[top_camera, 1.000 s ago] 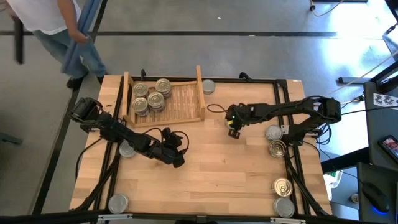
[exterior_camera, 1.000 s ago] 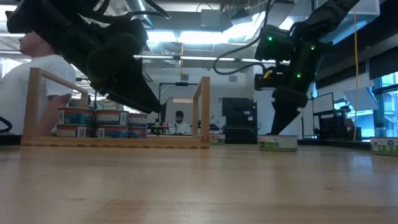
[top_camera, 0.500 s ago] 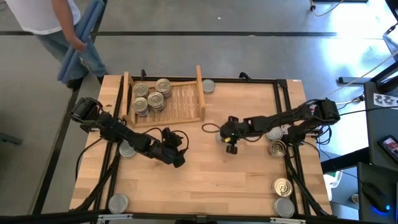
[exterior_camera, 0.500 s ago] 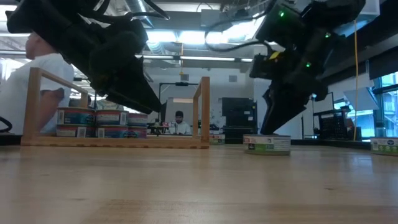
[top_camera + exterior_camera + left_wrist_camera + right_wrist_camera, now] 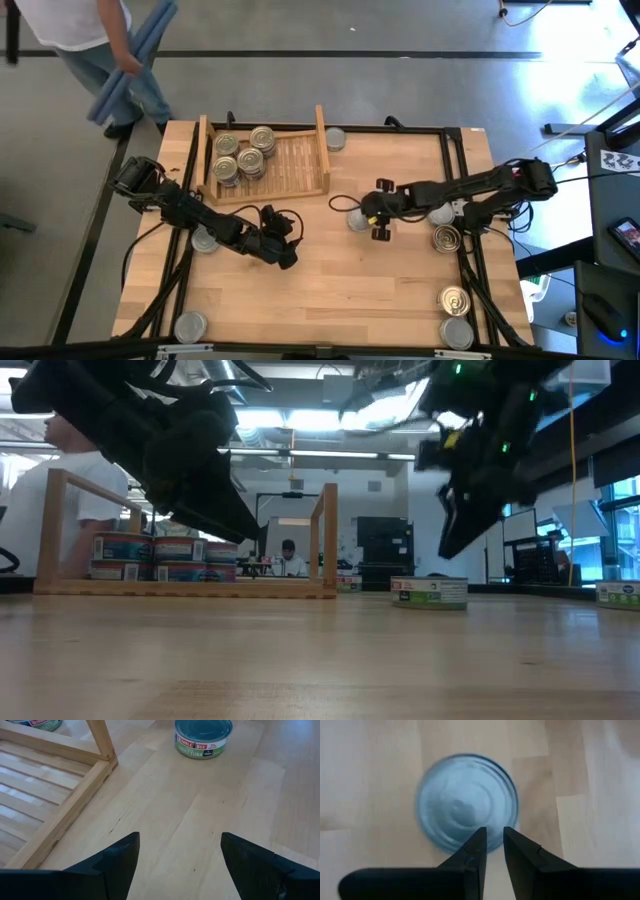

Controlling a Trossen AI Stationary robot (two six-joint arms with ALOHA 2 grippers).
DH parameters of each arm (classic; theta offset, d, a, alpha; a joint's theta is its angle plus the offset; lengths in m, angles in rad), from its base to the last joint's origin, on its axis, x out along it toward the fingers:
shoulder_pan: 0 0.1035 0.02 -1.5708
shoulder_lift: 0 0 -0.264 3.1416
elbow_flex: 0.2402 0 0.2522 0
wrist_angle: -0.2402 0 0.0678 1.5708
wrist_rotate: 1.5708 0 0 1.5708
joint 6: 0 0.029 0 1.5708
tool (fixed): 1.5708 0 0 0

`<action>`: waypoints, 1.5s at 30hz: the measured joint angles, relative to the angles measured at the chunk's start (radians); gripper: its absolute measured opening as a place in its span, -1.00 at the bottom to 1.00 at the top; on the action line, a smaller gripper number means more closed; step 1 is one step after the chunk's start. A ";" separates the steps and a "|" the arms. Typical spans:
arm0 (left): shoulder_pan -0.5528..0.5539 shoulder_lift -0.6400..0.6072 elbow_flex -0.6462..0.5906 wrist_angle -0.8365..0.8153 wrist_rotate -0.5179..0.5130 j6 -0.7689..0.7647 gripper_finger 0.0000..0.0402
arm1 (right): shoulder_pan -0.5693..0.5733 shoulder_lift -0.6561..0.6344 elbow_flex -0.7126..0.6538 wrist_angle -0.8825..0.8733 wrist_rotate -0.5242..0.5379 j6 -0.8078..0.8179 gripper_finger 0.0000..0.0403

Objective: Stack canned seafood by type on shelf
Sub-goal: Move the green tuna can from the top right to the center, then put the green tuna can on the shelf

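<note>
The shelf [image 5: 290, 165] stands at the table's far left and holds several cans [image 5: 240, 155] in low stacks at its left end. One grey-topped can [image 5: 356, 220] rests flat on the table at mid-right, also seen as can [image 5: 466, 802] and can [image 5: 430, 592]. My right gripper [image 5: 491, 842] hangs just above this can's near-right rim, its fingers almost together, touching nothing; the low view shows the right gripper [image 5: 450, 545] clear above it. My left gripper [image 5: 287, 256] waits open at centre-left, low over bare wood, facing that can [image 5: 203, 737].
A can [image 5: 333, 138] sits outside the shelf's right board. More cans lie along the right edge [image 5: 446, 238], [image 5: 455, 300] and by the left edge [image 5: 190, 326]. Bare wood spreads between the arms. A person [image 5: 90, 40] stands beyond the far-left corner.
My right gripper has gone toward the table's near edge and the grey-topped can has slid that way with it. The gripper has then risen off the can, rolled a little and drifted slightly right. The can now stays still.
</note>
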 joint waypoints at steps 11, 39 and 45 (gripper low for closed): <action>0.000 0.000 0.000 0.000 0.000 0.008 0.37 | -0.023 0.136 -0.062 0.297 -0.122 -0.005 -0.67; -0.011 0.000 0.001 0.216 0.058 0.198 0.37 | 0.093 0.302 0.271 0.410 -0.199 -0.179 -0.67; -0.022 0.069 0.001 0.316 0.073 0.231 0.37 | 0.093 0.229 0.272 0.284 -0.157 -0.192 -0.67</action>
